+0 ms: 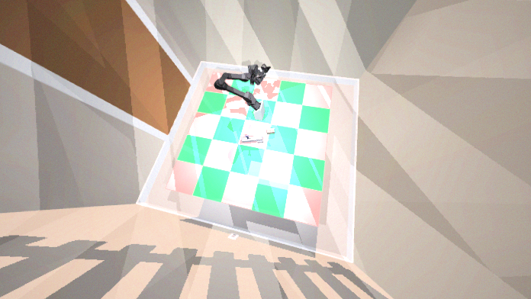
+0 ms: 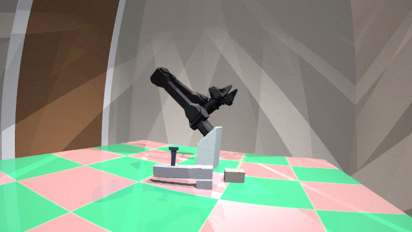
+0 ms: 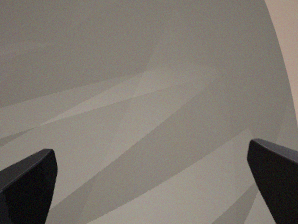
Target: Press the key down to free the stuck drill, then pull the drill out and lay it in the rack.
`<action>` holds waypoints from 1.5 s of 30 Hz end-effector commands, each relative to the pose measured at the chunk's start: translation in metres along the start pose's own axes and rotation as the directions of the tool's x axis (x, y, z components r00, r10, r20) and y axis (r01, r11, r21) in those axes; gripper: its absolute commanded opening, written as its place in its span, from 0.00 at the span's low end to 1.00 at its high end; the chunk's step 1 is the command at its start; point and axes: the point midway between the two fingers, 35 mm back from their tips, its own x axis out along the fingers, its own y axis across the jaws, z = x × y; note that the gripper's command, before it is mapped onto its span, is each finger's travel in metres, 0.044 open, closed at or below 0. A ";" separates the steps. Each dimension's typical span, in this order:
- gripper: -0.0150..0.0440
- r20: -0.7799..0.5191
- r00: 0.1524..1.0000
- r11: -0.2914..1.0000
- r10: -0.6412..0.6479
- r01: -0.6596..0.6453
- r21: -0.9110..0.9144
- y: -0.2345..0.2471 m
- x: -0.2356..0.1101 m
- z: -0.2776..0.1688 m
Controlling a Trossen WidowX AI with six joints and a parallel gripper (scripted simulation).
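Jaws wide, holding nothing, gripper (image 2: 229, 94) raised near the surface's (image 2: 266, 195) far edge, aimed up at the wall. Drill (image 2: 173, 155) stands upright in grey block (image 2: 183, 171) mid-surface; tan block (image 2: 234, 175) just beside it.

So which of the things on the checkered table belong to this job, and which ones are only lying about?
For the job: dark blue drill; grey bar beneath it, the block that holds it; tall pale slab, my arm's own base; gripper, open and empty.
Lying about: small tan block, as far as I can tell.
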 end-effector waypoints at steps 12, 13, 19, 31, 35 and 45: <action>0.40 -0.083 0.995 0.998 -0.047 0.043 -0.051 -0.009 0.018 -0.007; 0.35 -0.111 0.991 0.995 -0.079 0.071 -0.073 -0.014 0.026 -0.009; 0.25 -0.239 0.915 0.938 -0.325 0.279 -0.207 -0.061 0.074 -0.021; 0.25 -0.498 0.537 0.732 -0.681 0.519 -0.442 -0.190 0.124 -0.056; 0.25 -0.573 0.360 0.663 -0.737 0.554 -0.504 -0.239 0.122 -0.072; 0.25 -0.710 -0.079 0.511 -0.699 0.639 -0.574 -0.345 0.074 -0.110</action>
